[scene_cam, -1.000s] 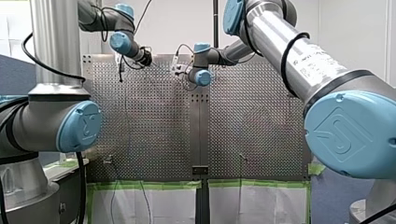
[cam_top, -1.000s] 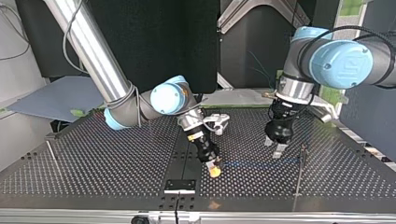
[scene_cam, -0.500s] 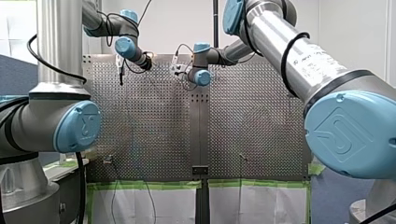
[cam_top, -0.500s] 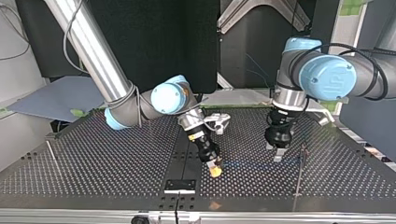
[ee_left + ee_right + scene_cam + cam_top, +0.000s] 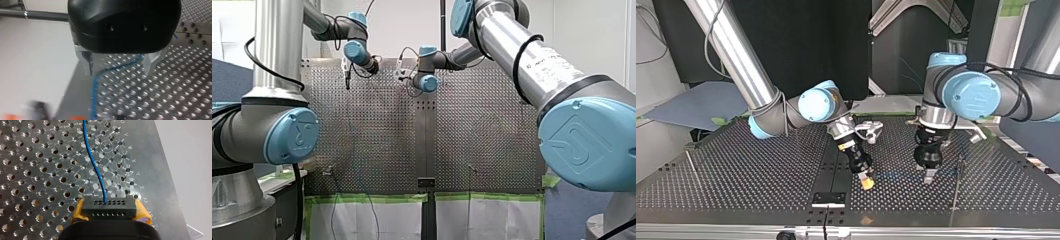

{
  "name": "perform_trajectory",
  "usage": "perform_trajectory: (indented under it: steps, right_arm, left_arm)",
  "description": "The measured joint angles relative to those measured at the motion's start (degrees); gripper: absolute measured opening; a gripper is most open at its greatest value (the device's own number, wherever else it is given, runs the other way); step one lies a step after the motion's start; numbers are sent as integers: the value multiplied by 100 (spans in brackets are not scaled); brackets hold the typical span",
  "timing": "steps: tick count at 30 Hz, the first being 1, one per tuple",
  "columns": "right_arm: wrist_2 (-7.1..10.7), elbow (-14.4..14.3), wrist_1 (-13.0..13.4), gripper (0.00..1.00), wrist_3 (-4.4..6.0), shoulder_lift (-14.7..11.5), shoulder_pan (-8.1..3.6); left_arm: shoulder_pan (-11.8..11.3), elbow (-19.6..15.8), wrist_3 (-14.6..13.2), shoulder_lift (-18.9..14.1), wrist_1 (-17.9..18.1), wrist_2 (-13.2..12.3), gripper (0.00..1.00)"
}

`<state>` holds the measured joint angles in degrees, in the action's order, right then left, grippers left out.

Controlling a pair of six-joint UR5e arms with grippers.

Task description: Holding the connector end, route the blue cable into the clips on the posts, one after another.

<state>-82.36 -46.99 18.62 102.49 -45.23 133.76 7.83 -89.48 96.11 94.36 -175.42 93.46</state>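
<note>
In the front view you had the perforated steel panel standing upright, facing the camera. Green tape (image 5: pixel 362 198) and white sheets (image 5: pixel 387 220) lay along its lower edge, and a pale wall (image 5: pixel 402 25) stood behind. The print on the right arm's tube (image 5: pixel 532 55) was too small to read.

In the top view the right end effector (image 5: pixel 867 182), at the view's left, sat close to the panel against a dark room. What it gripped was too small to make out there. A faint blue cable (image 5: pixel 906 175) ran from it along the panel toward a thin post (image 5: pixel 957 180) at the view's right. The left end effector (image 5: pixel 929 175) hung just above that cable.

In the left wrist view its metal fingers (image 5: pixel 150 63) stood spread and held nothing. The cable passed on the panel beneath the gap. Farther along the cable you got only blurred orange and dark shapes.

In the right wrist view yellow pads (image 5: pixel 143 210) pinched a black connector (image 5: pixel 110 208) by both ends. The cable left the connector's middle and crossed the holes. Along the panel's edge you could read stamped letters (image 5: pixel 138 173): V, W, X, Y, Z, AA.
</note>
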Motion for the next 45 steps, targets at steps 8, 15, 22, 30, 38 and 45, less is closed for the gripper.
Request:
perform_trajectory:
  steps: [8,15,22,30,38,45]
  right_arm:
    - [0,0,-14,0,0,1,-21]
    - [0,0,-34,0,0,5,-28]
    - [0,0,-51,0,1,6,-29]
    - [0,-5,-62,0,0,9,-30]
    - [0,-8,-88,0,-20,9,-30]
    - [0,-18,-94,0,-26,15,-44]
  left_arm:
    - [44,172,22,154,3,300,100]
    - [82,317,51,236,-10,354,100]
    - [72,328,96,242,-4,374,100]
    - [60,330,125,244,-2,398,78]
    - [87,334,130,243,4,481,19]
    - [90,330,127,244,6,517,16]
